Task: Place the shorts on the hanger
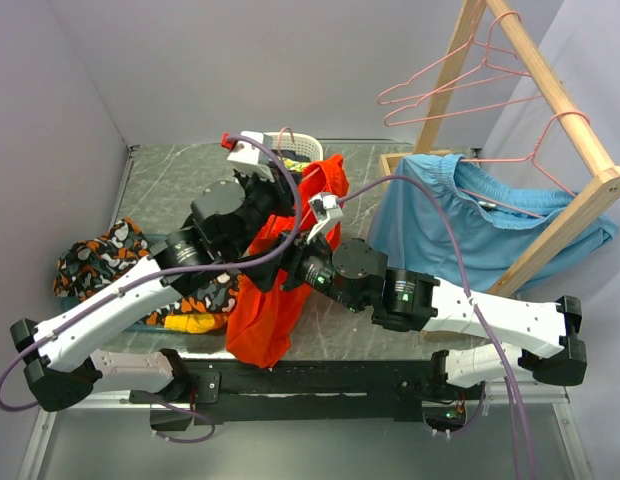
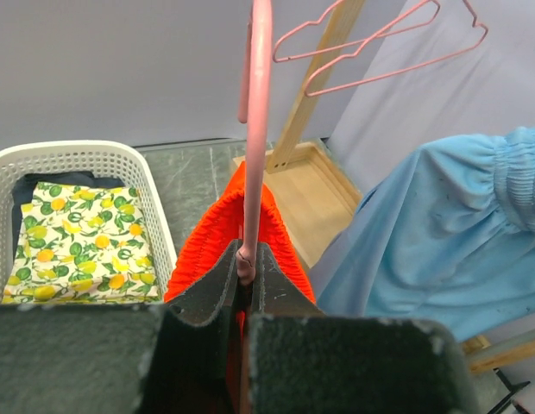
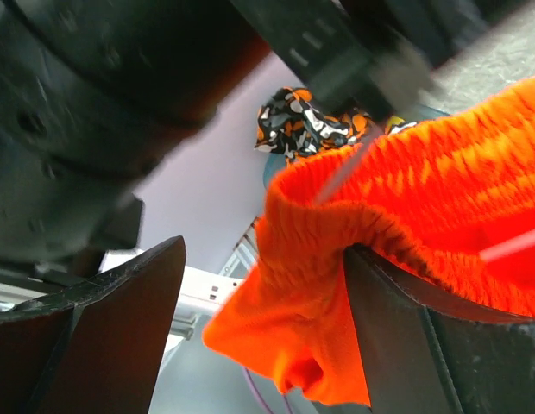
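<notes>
Left fingers [image 2: 211,289] are pressed together on the pink hanger [image 2: 254,129], holding its wire upright above the desk [image 1: 170,170]. The red-orange shorts [image 2: 216,220] hang over it by the waistband. Right fingers [image 3: 121,302] are spread, the waistband against one, apparently to stretch it across.

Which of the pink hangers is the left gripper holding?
The upright hanger pinched in the left gripper, with the shorts waistband bunched against it; the other pink ones hang on the wooden rack.
</notes>
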